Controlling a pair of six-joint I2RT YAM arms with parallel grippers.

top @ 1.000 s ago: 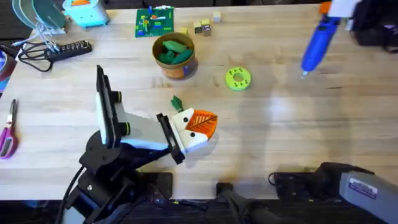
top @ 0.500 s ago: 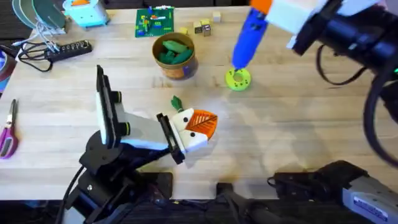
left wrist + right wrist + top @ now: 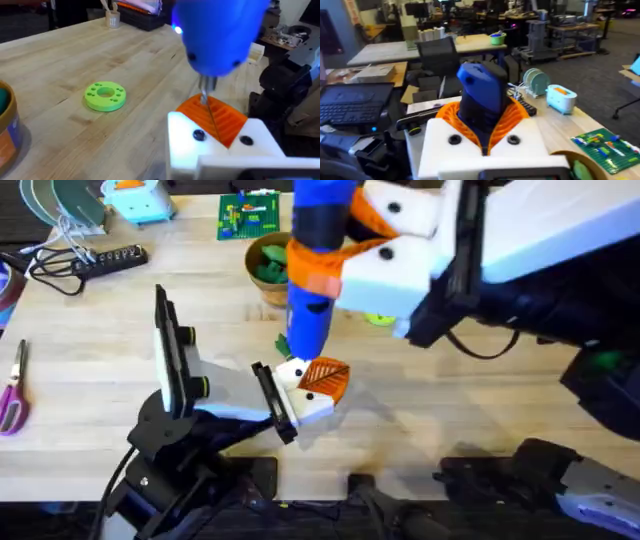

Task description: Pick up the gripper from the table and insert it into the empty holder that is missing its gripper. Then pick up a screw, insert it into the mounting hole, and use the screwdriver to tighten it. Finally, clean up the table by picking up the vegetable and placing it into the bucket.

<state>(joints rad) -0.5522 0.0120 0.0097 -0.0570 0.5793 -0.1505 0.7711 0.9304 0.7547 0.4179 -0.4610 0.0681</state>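
Note:
My right gripper [image 3: 325,265] reaches across the table, shut on the blue screwdriver [image 3: 312,270], which it holds upright; the right wrist view shows its orange pads [image 3: 512,115] clamping the blue body [image 3: 482,95]. The metal bit [image 3: 207,107] points down onto my left gripper [image 3: 322,382], whose white fingers with orange ribbed pads [image 3: 225,120] press together low over the table. A dark screw [image 3: 198,135] sits in its white block. I cannot tell a separate gripper piece or holder apart from these fingers. The dark green vegetable [image 3: 282,345] lies just behind them. The bucket [image 3: 262,280] holds green toys.
A bright green disc [image 3: 105,96] lies on the wood beyond the left fingers. A power strip [image 3: 100,260] and scissors [image 3: 12,390] sit at the left, and a green board [image 3: 245,215] and a teal box [image 3: 140,198] at the back.
The right arm swung in from the far right with the screwdriver and brought its bit down onto the left gripper's orange pads. The left arm stayed still.

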